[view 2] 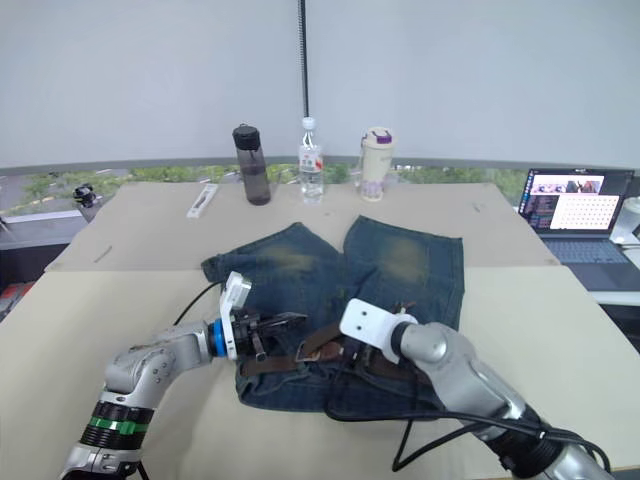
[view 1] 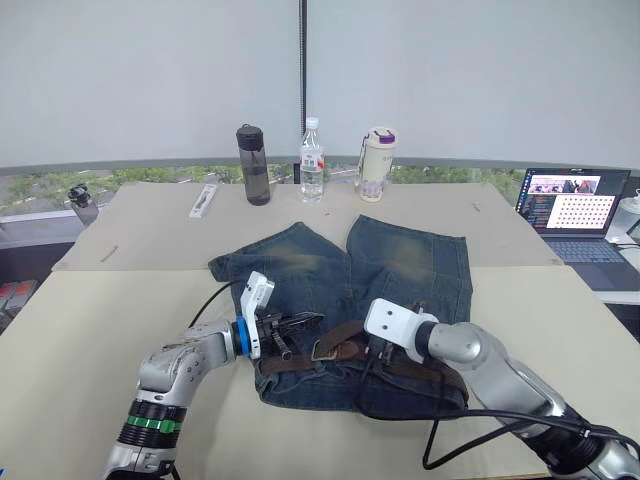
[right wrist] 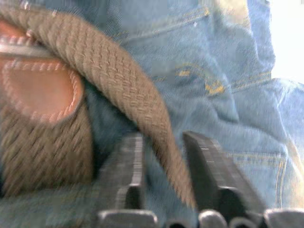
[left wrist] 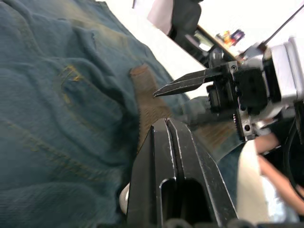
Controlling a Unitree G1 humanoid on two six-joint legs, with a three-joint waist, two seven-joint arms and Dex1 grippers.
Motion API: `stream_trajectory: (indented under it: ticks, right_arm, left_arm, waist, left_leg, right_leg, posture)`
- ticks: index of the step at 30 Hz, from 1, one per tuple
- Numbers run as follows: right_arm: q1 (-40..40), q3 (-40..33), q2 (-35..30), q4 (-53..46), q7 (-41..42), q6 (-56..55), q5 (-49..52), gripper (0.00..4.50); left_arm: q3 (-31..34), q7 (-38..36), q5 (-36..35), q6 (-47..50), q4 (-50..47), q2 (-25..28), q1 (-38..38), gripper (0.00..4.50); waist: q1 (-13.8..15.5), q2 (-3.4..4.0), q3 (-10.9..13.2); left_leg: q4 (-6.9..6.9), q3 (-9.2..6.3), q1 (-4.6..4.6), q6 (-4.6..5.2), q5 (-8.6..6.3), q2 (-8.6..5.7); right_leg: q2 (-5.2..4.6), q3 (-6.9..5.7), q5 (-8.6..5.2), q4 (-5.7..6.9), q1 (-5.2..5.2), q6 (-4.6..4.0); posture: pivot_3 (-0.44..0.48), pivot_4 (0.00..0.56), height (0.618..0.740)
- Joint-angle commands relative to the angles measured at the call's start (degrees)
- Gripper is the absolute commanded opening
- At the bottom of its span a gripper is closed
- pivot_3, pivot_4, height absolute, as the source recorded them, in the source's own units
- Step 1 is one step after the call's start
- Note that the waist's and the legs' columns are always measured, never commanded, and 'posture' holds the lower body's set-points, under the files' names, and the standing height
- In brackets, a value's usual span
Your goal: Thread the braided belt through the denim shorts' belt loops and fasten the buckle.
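Between my end effectors: the braided belt point(view 1: 345, 352) lies along the waistband of the denim shorts point(view 1: 400, 270), on the surface point(view 1: 90, 330).
Left end effector point(left wrist: 167, 124): fingers pressed together, nothing between them that I can see, tip hovering over the denim by the buckle.
Right end effector point(right wrist: 164, 142): narrowly parted, belt strap running between the fingers, not clamped.
Buckle point(view 1: 322, 349): just off my left tip, toward my right.
Step, as I judge: feeding the strap.
Doing it well: pinch the strap flat, keep it untwisted, slide along the waistband, pin the denim alongside.
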Motion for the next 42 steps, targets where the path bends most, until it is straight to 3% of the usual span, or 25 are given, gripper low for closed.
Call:
stream_trajectory:
  ticks: [1,14,16,26,28,29,34,35,39,42]
  right_arm:
    - [-3.1,-3.2,4.2,-1.2,0.3,0.0,0.8,0.05]
    - [-7.7,-0.4,10.1,0.3,2.7,0.1,-3.8,0.01]
    - [-7.8,-0.3,10.6,0.5,3.0,0.1,-4.1,0.0]
    - [-8.2,-0.2,11.9,0.5,4.9,0.1,-5.7,0.0]
    - [-8.2,-0.4,12.1,0.4,5.3,0.2,-5.8,0.0]
    - [-8.1,-0.4,12.2,0.3,5.5,0.2,-5.8,0.0]
    - [-7.2,-1.7,12.8,-0.9,7.2,1.5,-3.7,0.0]
    - [-7.1,-2.1,13.1,-1.1,7.2,1.9,-3.4,0.75]
    - [-5.3,-3.4,12.3,-3.3,7.0,3.7,-3.4,2.03]
    - [-2.7,-8.1,13.3,-7.7,7.7,8.9,0.7,2.05]
  left_arm:
    - [1.4,1.4,0.5,-2.2,-2.7,0.6,-0.5,0.0]
    - [0.1,2.8,-1.4,1.9,-13.0,4.9,-0.6,0.0]
    - [-1.2,5.0,0.4,2.6,-14.3,5.0,-1.0,0.41]
    - [-10.4,15.1,12.1,2.2,-17.2,4.9,-1.4,3.95]
    - [-11.3,16.3,13.8,1.7,-16.5,4.5,-1.6,4.48]
    - [-11.1,16.7,13.9,1.6,-16.3,3.9,-1.5,4.48]
    - [-10.7,16.3,14.5,0.9,-15.9,3.0,-0.5,2.94]
    - [-10.5,16.3,14.5,0.9,-15.9,2.9,-0.3,2.53]
    - [-9.2,17.2,14.2,1.4,-16.1,2.2,1.0,1.22]
    - [-7.7,18.4,13.6,2.1,-16.4,1.1,1.8,0.24]
  waist:
    - [0.0,-0.01,0.0]
    - [0.0,0.05,0.1]
    - [-0.1,0.05,0.1]
    - [-0.1,0.06,0.1]
    - [0.0,0.06,0.1]
    - [0.0,0.06,0.1]
    - [-0.1,0.06,0.1]
    - [-0.1,0.06,0.1]
    - [-0.1,0.06,0.1]
    - [0.1,0.06,0.1]
  left_leg:
    - [0.0,0.0,0.0,0.0,0.0,0.02]
    - [0.0,0.02,0.04,0.0,0.0,0.06]
    - [0.0,0.02,0.04,0.0,0.0,0.06]
    - [0.0,0.05,0.05,0.0,0.0,0.06]
    - [0.0,0.05,0.06,0.0,0.0,0.06]
    - [0.0,0.05,0.05,0.0,0.0,0.05]
    - [0.0,0.05,0.05,0.0,0.0,0.06]
    - [0.01,0.05,0.05,0.0,0.0,0.06]
    - [0.01,0.05,0.05,0.0,0.0,0.06]
    - [0.01,0.05,0.05,0.0,0.0,0.06]
  right_leg:
    - [0.02,0.0,0.0,0.0,0.0,0.0]
    - [0.05,0.0,0.02,0.11,-0.01,0.02]
    - [0.05,0.0,0.02,0.11,-0.01,0.02]
    - [0.06,0.03,0.02,0.12,-0.01,0.01]
    - [0.06,0.03,0.02,0.12,-0.01,0.01]
    - [0.07,0.03,0.02,0.12,-0.01,0.01]
    - [0.08,0.03,0.02,0.13,-0.01,0.02]
    - [0.08,0.03,0.02,0.14,-0.01,0.02]
    - [0.08,0.03,0.02,0.15,-0.01,0.02]
    - [0.07,0.03,0.01,0.15,0.01,0.02]
  posture:
    - [0.0,0.15,0.74]
    - [0.0,0.15,0.74]
    - [0.0,0.15,0.74]
    - [0.0,0.15,0.74]
    - [0.0,0.15,0.74]
    - [0.0,0.15,0.74]
    - [0.0,0.15,0.74]
    - [0.0,0.15,0.74]
    - [0.0,0.15,0.74]
    - [0.0,0.15,0.74]
